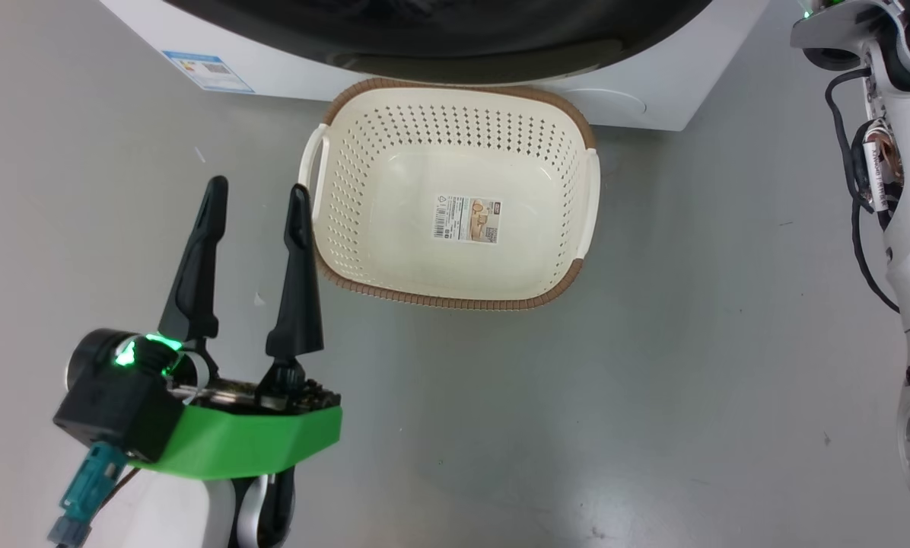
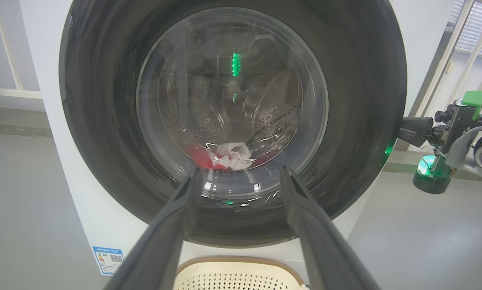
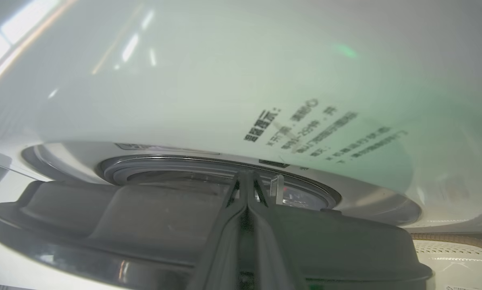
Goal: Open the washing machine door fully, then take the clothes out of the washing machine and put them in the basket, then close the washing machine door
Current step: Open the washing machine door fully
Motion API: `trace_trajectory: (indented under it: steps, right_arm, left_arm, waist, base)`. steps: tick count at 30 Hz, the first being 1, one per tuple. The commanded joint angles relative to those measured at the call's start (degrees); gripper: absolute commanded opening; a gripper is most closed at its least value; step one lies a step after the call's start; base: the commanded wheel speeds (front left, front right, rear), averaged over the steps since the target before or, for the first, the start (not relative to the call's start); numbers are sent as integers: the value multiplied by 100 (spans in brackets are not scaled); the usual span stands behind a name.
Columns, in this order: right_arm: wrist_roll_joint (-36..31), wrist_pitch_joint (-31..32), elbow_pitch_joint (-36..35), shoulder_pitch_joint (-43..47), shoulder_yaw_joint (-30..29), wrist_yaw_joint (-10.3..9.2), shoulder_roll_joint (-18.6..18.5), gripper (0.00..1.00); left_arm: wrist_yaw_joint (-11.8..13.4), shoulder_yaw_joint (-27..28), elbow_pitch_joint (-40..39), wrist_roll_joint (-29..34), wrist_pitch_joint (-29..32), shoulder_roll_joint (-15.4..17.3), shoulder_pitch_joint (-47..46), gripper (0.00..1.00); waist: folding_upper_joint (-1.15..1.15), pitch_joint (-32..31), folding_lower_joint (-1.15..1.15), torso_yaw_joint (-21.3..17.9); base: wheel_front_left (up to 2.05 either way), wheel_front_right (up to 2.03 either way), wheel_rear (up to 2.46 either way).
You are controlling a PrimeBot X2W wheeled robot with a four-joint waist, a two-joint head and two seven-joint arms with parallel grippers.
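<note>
Your left gripper (image 1: 257, 194) is wide open, its two dark fingers (image 1: 196, 266) spread with nothing between them; in the head view it hangs above the grey floor (image 1: 577, 418) just left of the basket (image 1: 455, 85); one fingertip overlaps the basket's left rim there, and I cannot tell whether it touches. The basket sits on the floor close against the foot of the washing machine (image 1: 653, 99), under the washing machine door (image 2: 104, 121), with a paper label (image 1: 466, 218) on its bottom. Look along your left wrist view; through the door's window (image 2: 233, 100) you see the clothes (image 2: 229, 157), a red and white bundle lying low at the front of the drum (image 2: 208, 125). Your right gripper (image 3: 246, 175) is closed, fingers pressed flat together and holding nothing; their tips reach into the gap between the door's inner side and the machine's white front, so the door stands slightly ajar on that side; in the left wrist view that gripper sits at the door's right edge, about halfway up.
</note>
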Motion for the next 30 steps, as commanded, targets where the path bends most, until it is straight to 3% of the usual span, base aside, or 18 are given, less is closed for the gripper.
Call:
trace_trajectory:
  steps: [1,12,30]
  right_arm:
    - [74,144,-118,-121,67,23,204,0]
    - [167,792,-455,170,188,23,222,0]
    - [10,1200,-1026,1206,410,23,266,0]
  left_arm:
    - [62,160,-145,-84,-27,91,-32,100]
    - [65,136,-62,-180,-27,91,-5,100]
    - [65,251,73,-99,-27,91,190,100]
  waist:
    - [0,-9,0,8]
    - [0,-195,0,-30]
    - [0,-843,0,-57]
  base:
    - [0,0,0]
    - [0,0,0]
    - [0,0,0]
